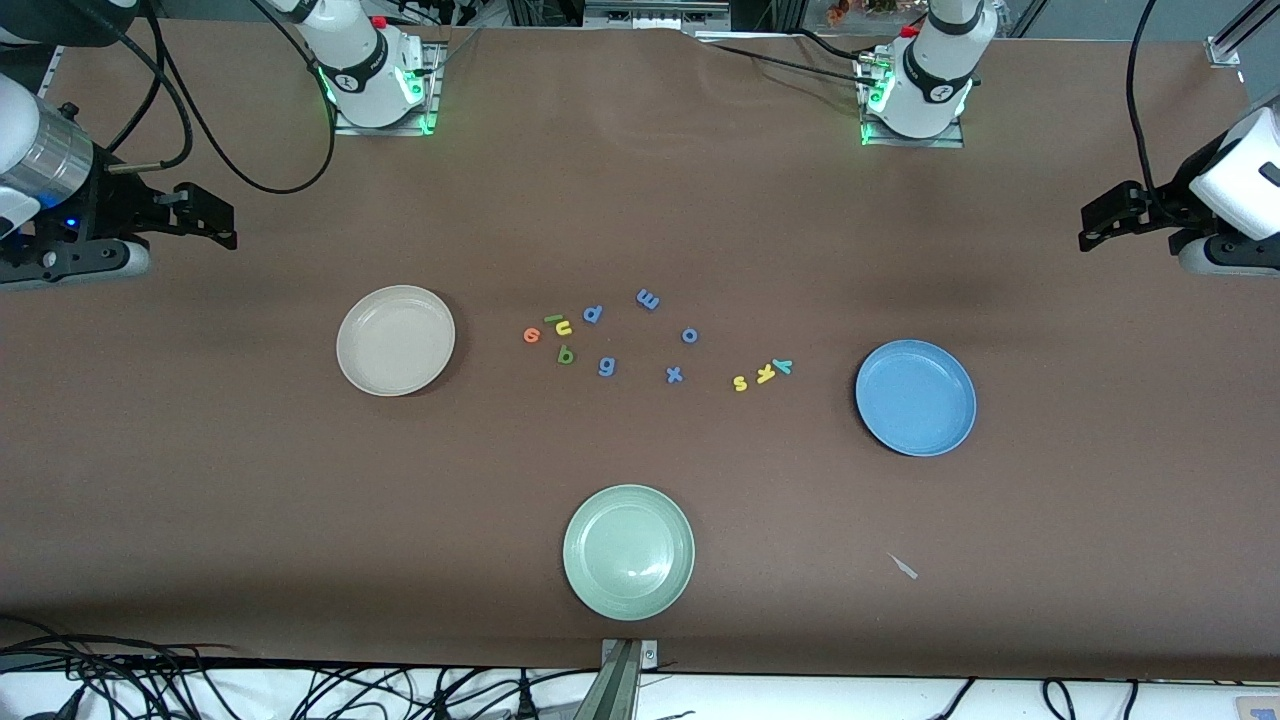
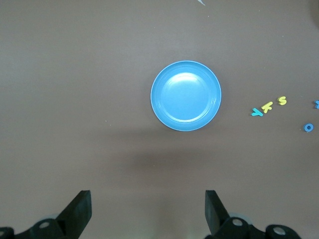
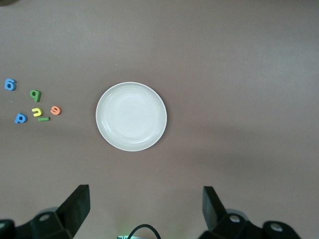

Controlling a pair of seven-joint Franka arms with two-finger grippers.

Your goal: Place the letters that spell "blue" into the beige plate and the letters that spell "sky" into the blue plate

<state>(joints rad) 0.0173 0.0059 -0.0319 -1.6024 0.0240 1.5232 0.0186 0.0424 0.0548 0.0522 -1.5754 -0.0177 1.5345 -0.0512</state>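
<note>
left claw (image 2: 147,211) base cropped, right claw (image 3: 145,209) likewise

Count taken on the table (image 1: 640,200): three plates — one beige plate (image 1: 395,340), one blue plate (image 1: 915,397), one pale green plate (image 1: 628,551). Twelve letters lay mid-table: five all-blue letters (image 1: 648,299), three yellow letters (image 1: 765,374), one dark green b (image 1: 566,355), one orange e (image 1: 531,335), one teal y (image 1: 783,366) — the lime-green l (image 1: 552,319) included among twelve.

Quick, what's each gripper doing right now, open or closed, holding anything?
Left gripper: open, empty, waiting above the table near the blue plate.
Right gripper: open, empty, waiting near the beige plate.
</note>
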